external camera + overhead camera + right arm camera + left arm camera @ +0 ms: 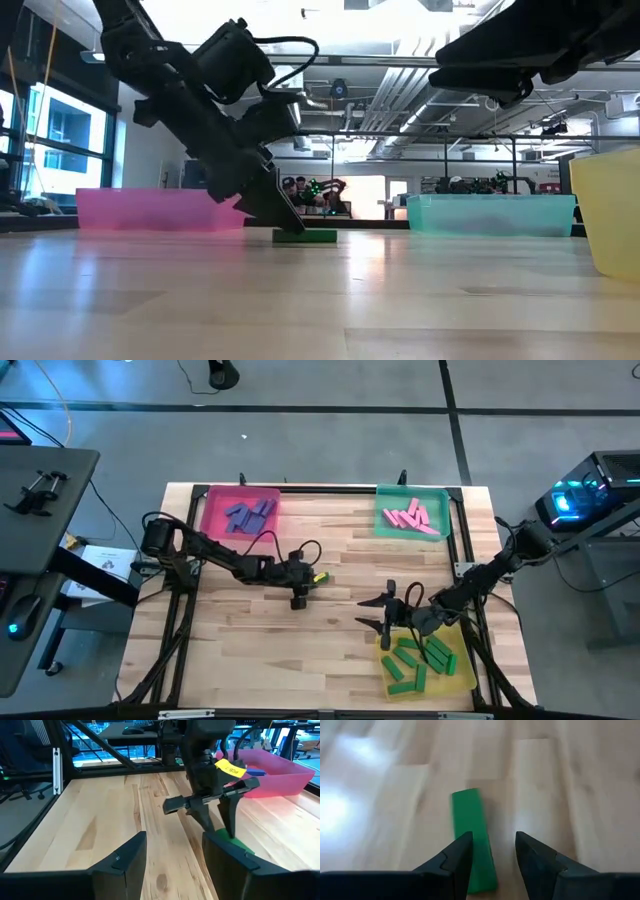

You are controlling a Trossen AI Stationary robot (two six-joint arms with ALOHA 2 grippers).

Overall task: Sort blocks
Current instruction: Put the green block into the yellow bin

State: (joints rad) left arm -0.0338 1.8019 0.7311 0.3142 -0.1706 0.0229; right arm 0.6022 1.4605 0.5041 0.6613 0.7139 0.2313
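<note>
A single green block [470, 827] lies flat on the wooden table near its middle, also in the low view [312, 236] and the right wrist view [239, 846]. My left gripper [300, 598] slants down over it, open; one finger [460, 855] stands over the block's near end, the other beside it. My right gripper [385, 615] hangs open above the table by the yellow tray's left corner, with nothing between its fingers [172, 840]. My left gripper comes at the green block slanting down from the table's left, its fingers lying along the block. In the low view one fingertip [288, 226] stands right at the block's top. I cannot tell whether it touches. The block lies flat on the table.
A pink tray [210, 510] at the far left holds blue-purple blocks [248, 515]. A teal tray [383, 510] at the far right holds pink blocks [412, 518]. A yellow tray [465, 678] at the near right holds green blocks [415, 660]. Bare wood lies between them.
</note>
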